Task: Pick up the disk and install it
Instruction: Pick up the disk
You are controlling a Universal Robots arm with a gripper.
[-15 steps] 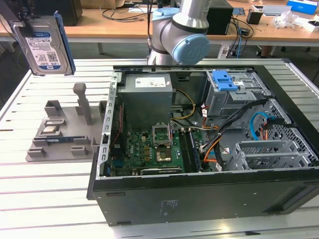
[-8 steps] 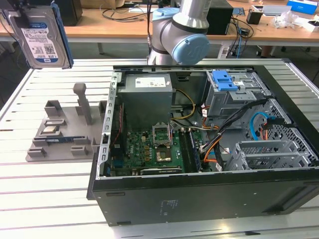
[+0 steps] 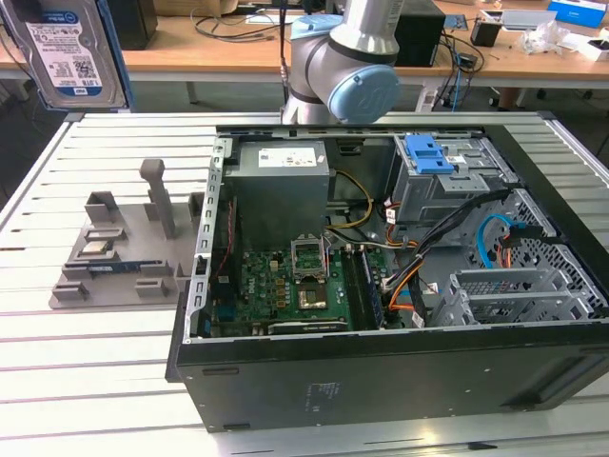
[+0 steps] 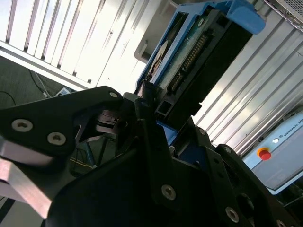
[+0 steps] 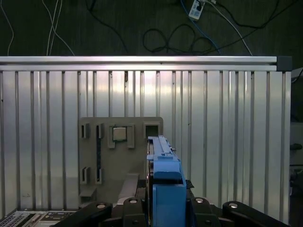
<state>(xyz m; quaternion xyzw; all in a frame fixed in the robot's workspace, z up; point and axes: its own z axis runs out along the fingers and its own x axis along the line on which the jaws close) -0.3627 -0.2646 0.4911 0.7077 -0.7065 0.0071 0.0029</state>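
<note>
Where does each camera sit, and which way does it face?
Exterior view: above, looking down into the computer case; arm behind, disk at the exterior view's left.
First wrist view: on the wrist, facing the table and grey holder past the gripper and disk.
Second wrist view: on the wrist, close on the gripper clamping the disk.
Shared: the disk, in all three.

On the desk (image 3: 57, 381), the fixture tray (image 3: 124, 257) lay at the exterior view's left of the open computer case (image 3: 381, 381); the disk (image 3: 71, 48) hung above the tray.
</note>
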